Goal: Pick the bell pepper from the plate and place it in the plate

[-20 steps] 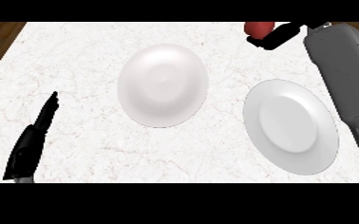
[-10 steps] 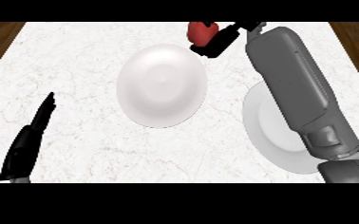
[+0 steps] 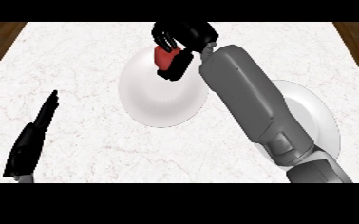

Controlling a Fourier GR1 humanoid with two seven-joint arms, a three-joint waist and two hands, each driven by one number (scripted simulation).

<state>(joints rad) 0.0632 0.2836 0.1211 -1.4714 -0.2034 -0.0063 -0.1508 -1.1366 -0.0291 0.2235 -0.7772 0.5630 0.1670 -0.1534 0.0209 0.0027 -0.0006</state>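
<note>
Bell pepper (image 3: 165,57): red, pinched in the curled fingers of the right robot hand (image 3: 184,38), above the far rim of the middle plate (image 3: 157,107). Second plate (image 3: 319,118) down-right of that robot hand, largely hidden by the grey forearm (image 3: 245,95). Left robot hand (image 3: 35,133) well off at the lower left, fingers straight, held above the desk (image 3: 77,57). Risk: release this near the rim, pepper rolling off onto the desk. Also possible: thumb snagging the pepper on opening, dragging it outward.

Smooth white plates (image 3: 151,102), marble-look counter (image 3: 84,66)
</note>
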